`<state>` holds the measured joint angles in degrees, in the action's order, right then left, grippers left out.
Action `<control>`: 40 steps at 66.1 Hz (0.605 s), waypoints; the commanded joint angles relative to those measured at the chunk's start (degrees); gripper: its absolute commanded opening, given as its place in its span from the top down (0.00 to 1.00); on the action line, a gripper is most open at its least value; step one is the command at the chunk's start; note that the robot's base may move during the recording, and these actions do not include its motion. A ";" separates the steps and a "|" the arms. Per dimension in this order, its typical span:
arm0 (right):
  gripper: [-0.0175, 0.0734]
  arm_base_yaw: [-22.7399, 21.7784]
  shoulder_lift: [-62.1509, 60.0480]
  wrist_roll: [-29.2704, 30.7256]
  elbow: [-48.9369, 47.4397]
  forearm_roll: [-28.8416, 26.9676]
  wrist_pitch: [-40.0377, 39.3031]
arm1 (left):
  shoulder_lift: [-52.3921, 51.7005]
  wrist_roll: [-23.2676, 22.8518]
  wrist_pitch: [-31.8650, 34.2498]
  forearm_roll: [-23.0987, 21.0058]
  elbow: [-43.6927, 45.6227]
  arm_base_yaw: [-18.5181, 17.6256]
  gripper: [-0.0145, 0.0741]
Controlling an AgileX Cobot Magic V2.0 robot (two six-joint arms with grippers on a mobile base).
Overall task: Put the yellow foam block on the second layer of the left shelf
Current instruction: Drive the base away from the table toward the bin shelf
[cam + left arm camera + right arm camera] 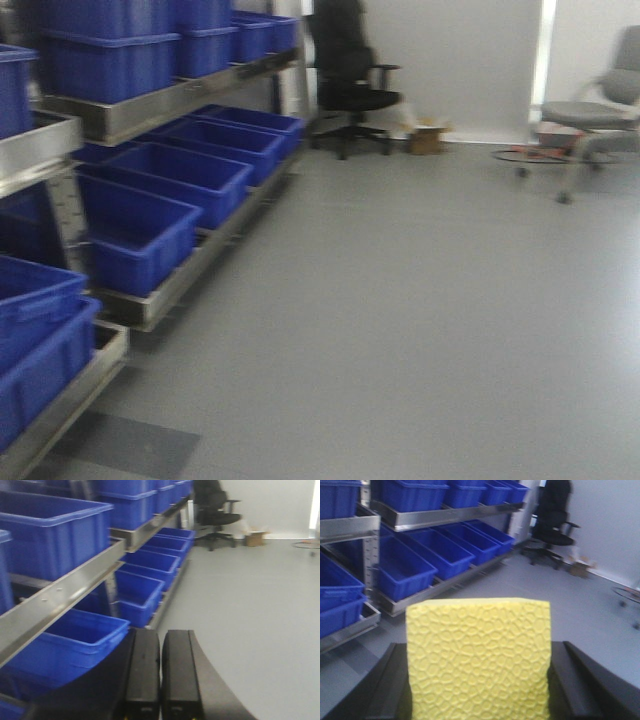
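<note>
The yellow foam block (478, 657) fills the lower middle of the right wrist view, its pebbled face toward the camera. My right gripper (478, 682) is shut on it, one black finger at each side. My left gripper (160, 672) is shut and empty, its two black fingers pressed together, beside the left shelf (65, 587). The shelf is a steel rack holding several blue bins; it also shows at the left of the front view (150, 110) and in the right wrist view (435, 517). Neither gripper shows in the front view.
Blue bins (140, 235) line every shelf layer. A black office chair (350, 75) stands at the far end of the rack, a small cardboard box (428, 137) beside it. A grey chair (600, 105) stands at the far right. Grey floor (420, 320) spreads right of the rack.
</note>
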<state>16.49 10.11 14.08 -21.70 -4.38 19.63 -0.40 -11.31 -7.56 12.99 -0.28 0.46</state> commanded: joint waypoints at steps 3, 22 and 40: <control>0.51 -0.33 0.80 0.03 -1.61 -0.22 -4.84 | -0.83 -0.22 4.92 0.03 -1.48 0.00 0.68; 0.51 -0.33 0.80 0.03 -1.61 -0.22 -4.84 | -0.83 -0.22 4.92 0.03 -1.48 0.00 0.68; 0.51 -0.33 0.80 0.03 -1.61 -0.22 -4.84 | -0.83 -0.22 4.92 0.03 -1.48 0.00 0.68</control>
<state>16.49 10.11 14.08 -21.70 -4.38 19.74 -0.40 -11.31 -7.56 12.99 -0.28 0.46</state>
